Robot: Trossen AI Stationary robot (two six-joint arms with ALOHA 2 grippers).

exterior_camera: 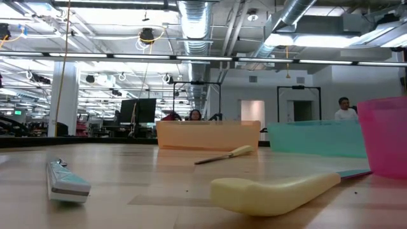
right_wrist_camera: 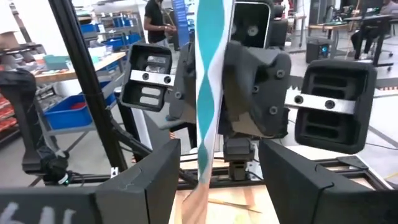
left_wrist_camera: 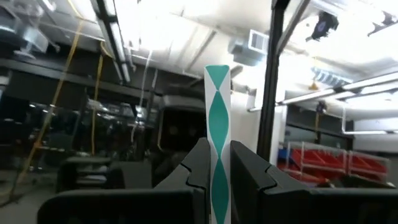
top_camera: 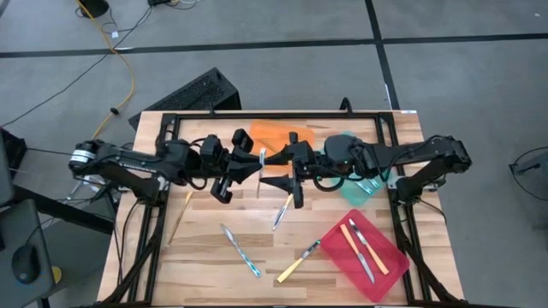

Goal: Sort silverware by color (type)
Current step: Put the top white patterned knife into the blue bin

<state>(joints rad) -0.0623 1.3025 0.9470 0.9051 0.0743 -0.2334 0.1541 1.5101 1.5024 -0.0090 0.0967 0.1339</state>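
The left gripper's point(top_camera: 253, 164) fingers point(left_wrist_camera: 245, 171) clamp a teal-and-white utensil point(left_wrist_camera: 217, 134) upright above mid-desk; the right gripper's point(right_wrist_camera: 217, 163) fingers stand wide around it, a handover apparently under way. Two yellow-orange utensils point(top_camera: 364, 248) lie in the red tray point(top_camera: 338, 257); four more pieces remain loose on the wooden desk point(top_camera: 205, 257), so sorting looks early. Beyond it, an open workshop with a person point(exterior_camera: 344, 108).

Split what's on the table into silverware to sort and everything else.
Job: teal-patterned utensil in the shut left gripper; gold utensil; blue-handled knife; two yellow-handled utensils; two utensils in the red tray.
Other: orange tray; green tray.
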